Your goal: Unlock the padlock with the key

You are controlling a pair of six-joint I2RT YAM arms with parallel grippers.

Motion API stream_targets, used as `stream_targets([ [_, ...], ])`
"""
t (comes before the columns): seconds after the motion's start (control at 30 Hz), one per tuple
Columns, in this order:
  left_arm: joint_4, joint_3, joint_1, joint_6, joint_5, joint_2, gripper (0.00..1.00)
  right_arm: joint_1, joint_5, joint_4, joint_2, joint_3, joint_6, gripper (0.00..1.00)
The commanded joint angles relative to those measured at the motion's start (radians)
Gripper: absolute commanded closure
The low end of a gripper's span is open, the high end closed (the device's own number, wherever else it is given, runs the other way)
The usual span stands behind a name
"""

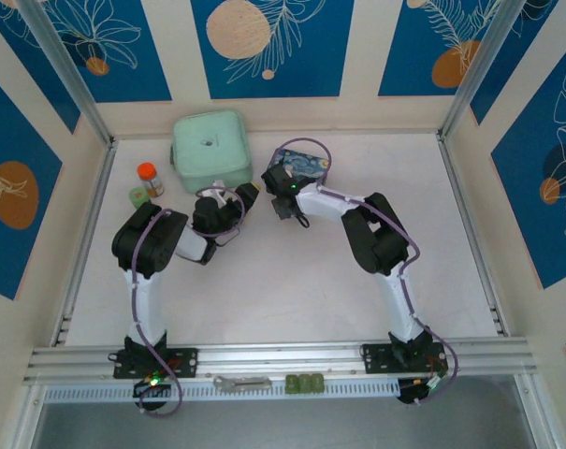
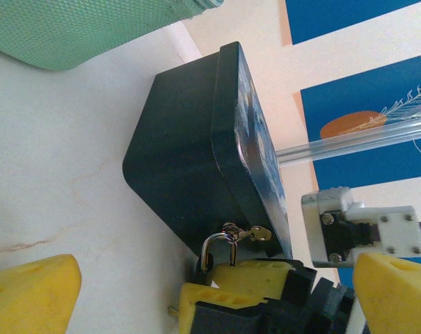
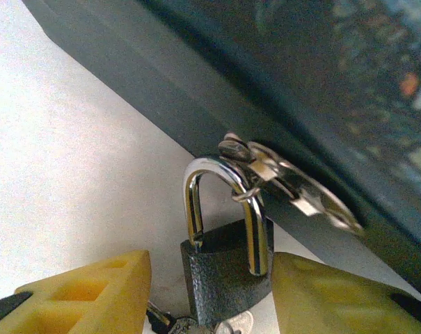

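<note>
The small dark padlock hangs by its silvery shackle from the clasp of the blue painted tin box. Both shackle legs sit in the body. My right gripper is open around the padlock. Its right finger touches the body and its left finger stands a little off. Silver keys show just under the padlock; I cannot tell whether one is in the keyhole. My left gripper is open and faces the tin box and the shackle from close by.
A mint-green lidded container stands at the back, just left of the tin box. An orange-capped bottle and a small green object sit further left. The two grippers are close together in front of the tin.
</note>
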Motion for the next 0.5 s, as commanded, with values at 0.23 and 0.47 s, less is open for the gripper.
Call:
stream_targets([
  [0.23, -0.047, -0.012, 0.01, -0.011, 0.029, 0.001, 0.0, -0.018, 0.019, 0.061, 0.033, -0.029, -0.003, 0.61],
  [0.47, -0.041, -0.012, 0.008, -0.013, 0.031, 0.003, 0.0, -0.027, 0.002, 0.154, -0.034, -0.116, -0.032, 0.75],
])
